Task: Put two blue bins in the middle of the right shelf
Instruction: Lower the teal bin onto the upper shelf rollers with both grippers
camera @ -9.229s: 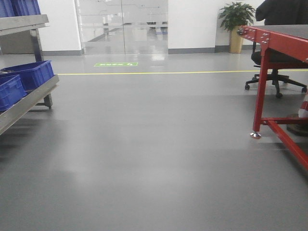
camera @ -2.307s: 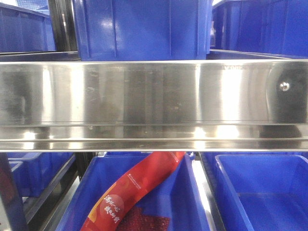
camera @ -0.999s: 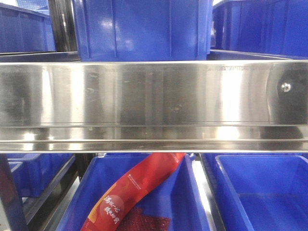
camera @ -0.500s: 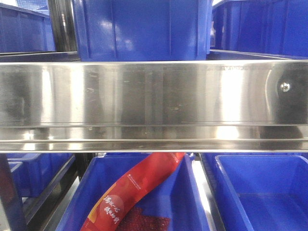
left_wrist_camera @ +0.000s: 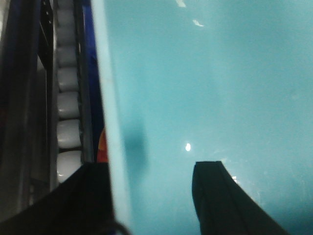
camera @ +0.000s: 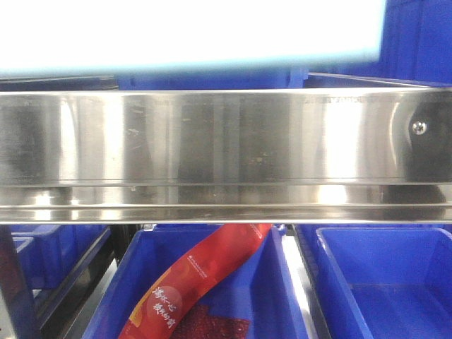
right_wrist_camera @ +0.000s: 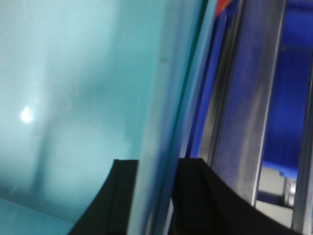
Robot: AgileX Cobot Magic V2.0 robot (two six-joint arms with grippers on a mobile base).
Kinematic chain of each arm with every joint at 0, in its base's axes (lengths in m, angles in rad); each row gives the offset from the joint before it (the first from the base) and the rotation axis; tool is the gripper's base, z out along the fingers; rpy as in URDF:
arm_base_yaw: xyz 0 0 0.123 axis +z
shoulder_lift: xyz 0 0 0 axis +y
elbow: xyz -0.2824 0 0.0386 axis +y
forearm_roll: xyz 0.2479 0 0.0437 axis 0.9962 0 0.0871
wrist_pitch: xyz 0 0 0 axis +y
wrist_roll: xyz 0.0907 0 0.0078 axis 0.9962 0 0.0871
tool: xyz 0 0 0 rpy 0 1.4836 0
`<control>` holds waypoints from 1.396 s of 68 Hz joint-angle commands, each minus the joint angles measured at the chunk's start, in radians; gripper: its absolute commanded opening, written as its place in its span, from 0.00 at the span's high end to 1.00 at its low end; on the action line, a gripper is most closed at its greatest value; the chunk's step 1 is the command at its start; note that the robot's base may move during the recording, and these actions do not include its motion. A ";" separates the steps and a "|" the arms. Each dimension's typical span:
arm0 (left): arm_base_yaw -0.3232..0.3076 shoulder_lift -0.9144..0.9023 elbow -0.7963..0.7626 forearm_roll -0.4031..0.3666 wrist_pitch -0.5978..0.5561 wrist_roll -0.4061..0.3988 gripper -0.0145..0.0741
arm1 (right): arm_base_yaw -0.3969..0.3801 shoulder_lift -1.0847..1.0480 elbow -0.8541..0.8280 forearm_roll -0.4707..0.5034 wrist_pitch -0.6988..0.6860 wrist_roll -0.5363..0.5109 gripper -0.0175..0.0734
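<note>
Two black jaws of each gripper straddle a wall of the washed-out bin (camera: 191, 35), gripping it above the steel shelf rail (camera: 226, 155); below, a red packet (camera: 205, 272) lies in another blue bin (camera: 272, 296); rollers (left_wrist_camera: 66, 112) far left.

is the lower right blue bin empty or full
Empty as far as shown: the lower right bin shows only bare blue floor; its front part is cut off.

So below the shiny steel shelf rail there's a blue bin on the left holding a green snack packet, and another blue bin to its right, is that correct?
Not quite. In the front-facing view the long snack packet in the left blue plastic bin is red, not green. The shiny steel shelf rail above and the other blue bin to its right are as you said.
</note>
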 commanded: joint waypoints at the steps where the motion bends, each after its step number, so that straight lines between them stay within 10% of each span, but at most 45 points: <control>1: 0.006 -0.004 -0.009 0.010 -0.024 0.041 0.96 | -0.011 -0.010 0.021 -0.054 -0.069 -0.021 0.98; 18: 0.006 0.016 -0.009 0.010 -0.012 0.041 0.81 | -0.011 -0.010 0.024 -0.054 -0.086 -0.021 0.90; 38: 0.006 0.000 -0.015 -0.004 -0.009 0.041 0.20 | -0.011 -0.032 0.022 -0.054 -0.093 -0.021 0.17; 62: 0.006 -0.130 -0.074 0.001 0.001 0.043 0.24 | -0.017 -0.195 0.017 -0.118 -0.195 -0.021 0.39; 72: 0.006 -0.200 -0.085 0.026 0.022 0.067 0.51 | -0.034 -0.272 0.021 -0.179 -0.194 -0.021 0.65; 81: 0.006 -0.243 -0.079 0.060 0.042 0.067 0.94 | -0.045 -0.318 0.021 -0.240 -0.168 -0.021 0.89; 95: 0.068 -0.281 -0.014 0.047 0.068 0.071 0.96 | -0.045 -0.377 0.087 -0.299 -0.172 -0.021 0.99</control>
